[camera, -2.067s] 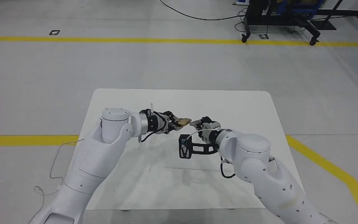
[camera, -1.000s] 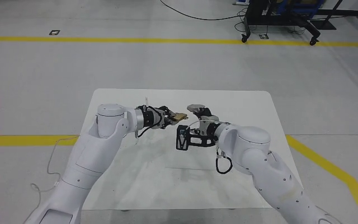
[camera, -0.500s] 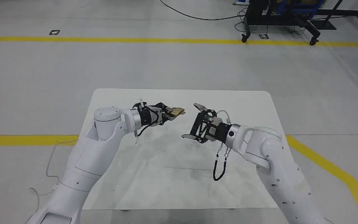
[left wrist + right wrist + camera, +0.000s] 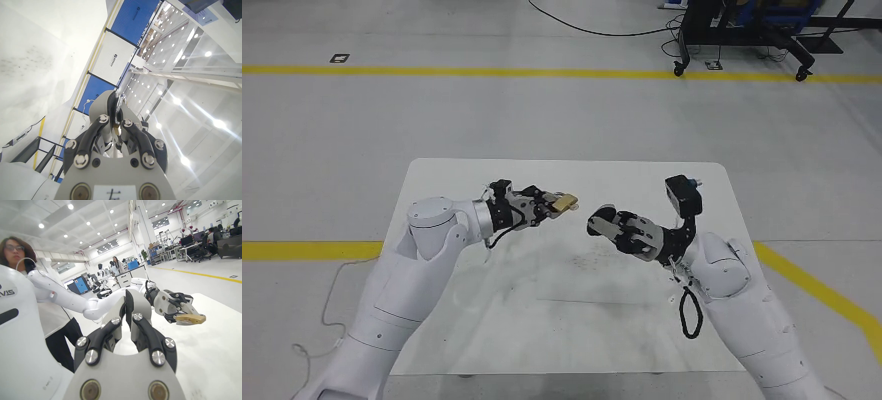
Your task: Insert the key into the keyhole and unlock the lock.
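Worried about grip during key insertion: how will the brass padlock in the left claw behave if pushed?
Likely rigid and heavy for its size: the padlock looks like solid brass. Its smooth metal may slip. It sticks out past the left claw, so a push could twist it.

I count one brass padlock (image 4: pixel 562 203), one white counter (image 4: pixel 542 330) and two tools: the left tool (image 4: pixel 550 206) and the right tool (image 4: pixel 599 222).

A white table (image 4: pixel 642 190) stands on a floor (image 4: pixel 542 120) marked with yellow lines (image 4: pixel 442 70); a black cart (image 4: pixel 742 30) stands beyond.
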Tool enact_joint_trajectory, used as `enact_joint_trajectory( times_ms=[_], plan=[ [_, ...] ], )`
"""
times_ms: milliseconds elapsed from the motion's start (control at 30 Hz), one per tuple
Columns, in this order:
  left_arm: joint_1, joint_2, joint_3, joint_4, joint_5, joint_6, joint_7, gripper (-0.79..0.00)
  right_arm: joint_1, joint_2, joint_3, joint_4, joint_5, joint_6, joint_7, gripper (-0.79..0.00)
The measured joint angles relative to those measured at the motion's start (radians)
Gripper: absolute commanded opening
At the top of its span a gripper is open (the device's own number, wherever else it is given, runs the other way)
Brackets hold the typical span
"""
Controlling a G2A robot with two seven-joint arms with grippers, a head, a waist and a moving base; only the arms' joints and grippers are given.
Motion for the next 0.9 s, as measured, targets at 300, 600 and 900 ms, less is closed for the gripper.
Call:
enact_joint_trajectory(
  times_ms=[300, 600, 900],
  plan=[
    [0.026, 0.013, -0.029, -0.056, 0.007, 0.003, -0.052, -0.785, 0.072, -0.015, -0.078, 0.113, 0.051, 0.068, -0.019, -0.785],
    [0.033, 0.021, -0.041, -0.070, 0.008, 0.006, -0.080, -0.785, 0.107, -0.026, -0.112, 0.157, 0.032, 0.085, -0.054, -0.785],
    [0.023, 0.019, -0.057, -0.051, -0.001, -0.012, 0.006, -0.785, 0.102, -0.011, -0.015, 0.038, -0.225, 0.048, -0.086, -0.736]
  ],
)
